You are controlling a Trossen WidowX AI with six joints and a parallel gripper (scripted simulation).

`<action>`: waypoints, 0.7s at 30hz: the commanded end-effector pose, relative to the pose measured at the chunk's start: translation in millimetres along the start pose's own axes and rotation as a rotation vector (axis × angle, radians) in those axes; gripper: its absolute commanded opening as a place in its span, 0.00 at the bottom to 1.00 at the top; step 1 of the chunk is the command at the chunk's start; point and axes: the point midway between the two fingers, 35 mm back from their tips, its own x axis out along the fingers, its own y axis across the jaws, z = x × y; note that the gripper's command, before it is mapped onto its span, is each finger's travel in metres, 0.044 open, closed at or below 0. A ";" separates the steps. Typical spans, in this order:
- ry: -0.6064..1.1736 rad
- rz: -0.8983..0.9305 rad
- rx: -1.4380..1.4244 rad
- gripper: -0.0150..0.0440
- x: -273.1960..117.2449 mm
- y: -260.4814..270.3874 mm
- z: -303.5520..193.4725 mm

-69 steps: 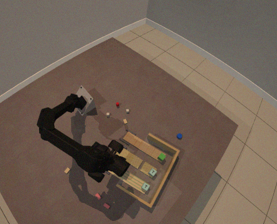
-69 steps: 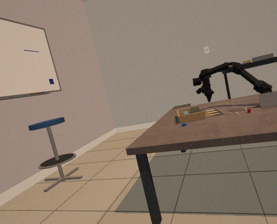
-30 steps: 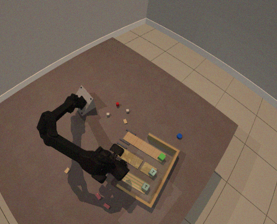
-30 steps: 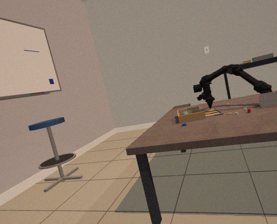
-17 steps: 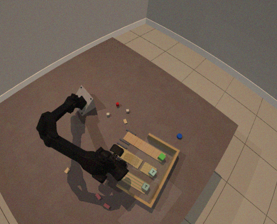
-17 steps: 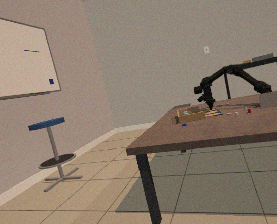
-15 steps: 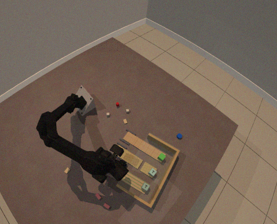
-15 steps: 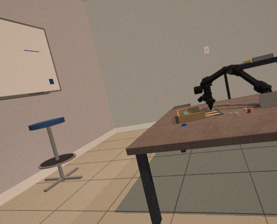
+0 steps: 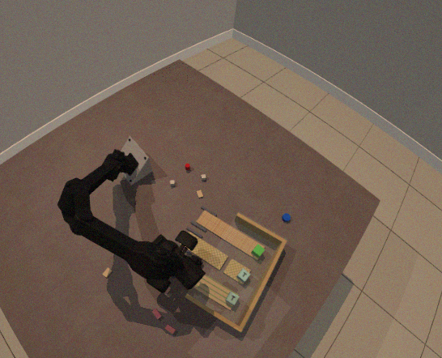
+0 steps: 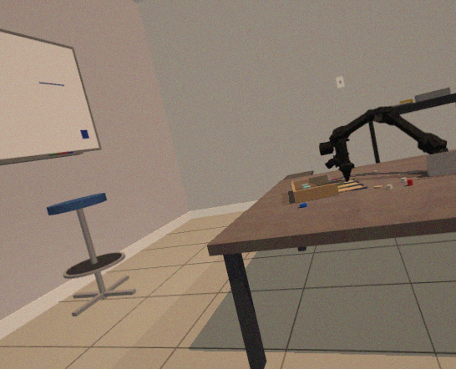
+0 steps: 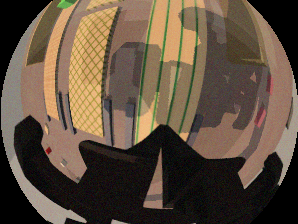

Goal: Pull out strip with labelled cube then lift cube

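Note:
The green-lined strip (image 9: 214, 292) (image 11: 174, 36) looks in one piece where it shows and bears a pale labelled cube (image 9: 232, 298) at its far end. The cross-hatched strip's long piece (image 9: 210, 253) (image 11: 89, 75) is parted by a gap from its short piece (image 9: 234, 269), which bears another pale labelled cube (image 9: 244, 275). The plain orange strip (image 9: 226, 232) (image 11: 51, 85) bears a green cube (image 9: 258, 250) (image 11: 65, 3). My gripper (image 10: 347, 179) (image 11: 163, 128) is shut and empty, pointing down low over the green-lined strip's near end. The arm hides that end in the top view.
A wooden wall (image 9: 263, 285) (image 10: 316, 194) encloses the strips' far ends and flanks. Short dark rails (image 9: 198, 227) stand beside the near ends. A blue disc (image 9: 286, 218) (image 10: 302, 204), a red piece (image 9: 188, 167) (image 10: 409, 182), white cubes and pink blocks (image 9: 156, 313) lie around.

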 end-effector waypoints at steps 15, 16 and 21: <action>0.001 -0.003 -0.003 0.25 2.1 -0.5 -0.5; 0.001 -0.003 -0.003 0.25 2.2 -0.5 -0.5; 0.001 -0.003 -0.003 0.25 2.7 -0.5 -0.5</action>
